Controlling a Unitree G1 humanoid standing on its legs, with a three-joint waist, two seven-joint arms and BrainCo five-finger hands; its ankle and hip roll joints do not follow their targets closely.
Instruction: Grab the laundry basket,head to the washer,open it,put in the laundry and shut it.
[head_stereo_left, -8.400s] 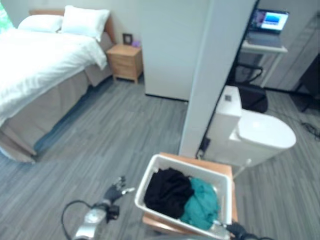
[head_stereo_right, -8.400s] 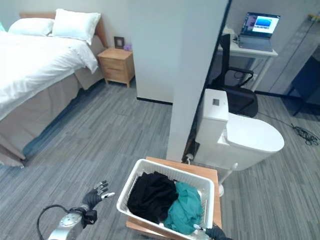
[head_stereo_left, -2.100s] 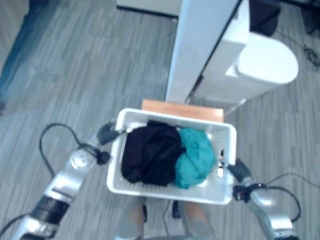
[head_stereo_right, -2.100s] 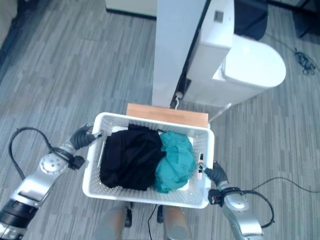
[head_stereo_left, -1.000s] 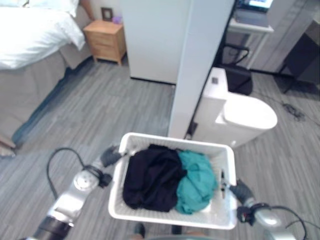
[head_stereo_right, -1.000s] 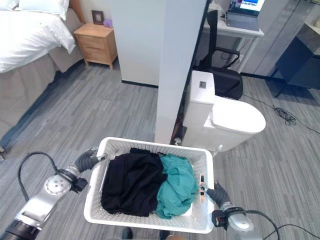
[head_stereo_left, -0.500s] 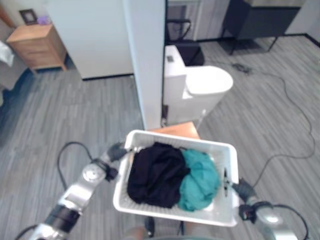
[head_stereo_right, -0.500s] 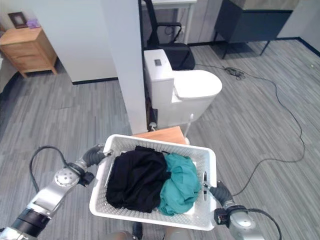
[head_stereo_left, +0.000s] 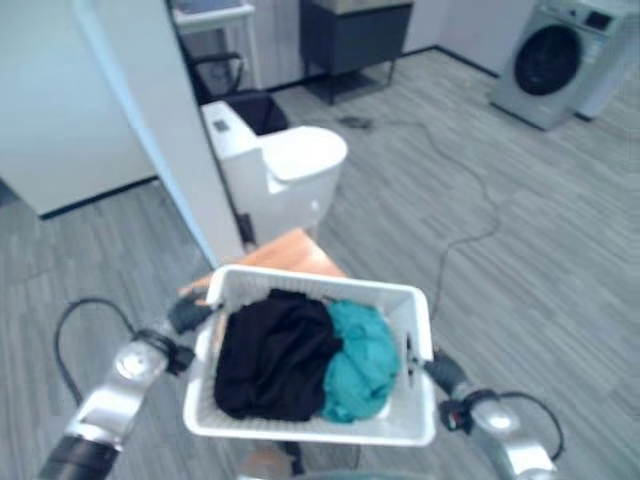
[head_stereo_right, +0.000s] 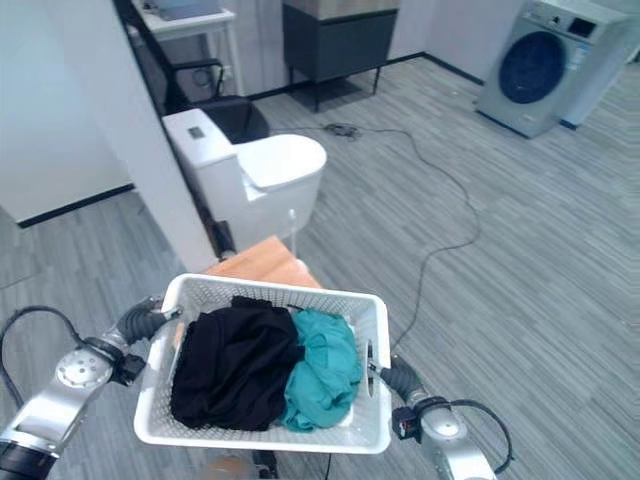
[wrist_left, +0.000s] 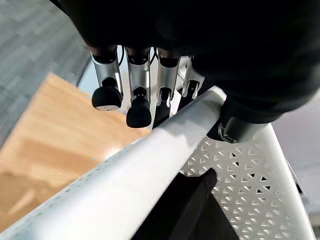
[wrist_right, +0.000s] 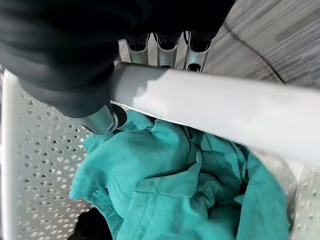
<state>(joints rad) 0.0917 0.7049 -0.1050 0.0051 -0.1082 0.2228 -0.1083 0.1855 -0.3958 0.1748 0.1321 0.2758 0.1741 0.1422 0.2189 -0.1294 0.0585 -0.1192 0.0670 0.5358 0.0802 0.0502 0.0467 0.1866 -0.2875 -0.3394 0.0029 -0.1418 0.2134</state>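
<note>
Our left hand (wrist_left: 150, 75) curls round one rim of the white perforated plastic laundry basket (head_stereo_right: 370, 345), our right hand (wrist_right: 65, 75) clamps the opposite rim. It holds black clothing (head_stereo_right: 235, 365) beside teal clothing (head_stereo_right: 320, 375), above grey plank floor (head_stereo_right: 480, 260); grey front-loading washer (head_stereo_right: 545, 60) well apart.

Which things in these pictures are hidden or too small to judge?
- White perforated laundry basket: its bottom is covered by the black garment and the teal garment.
- Grey front-loading washer: too far away to tell its door latch.
- Wooden stool: mostly hidden behind the basket.
</note>
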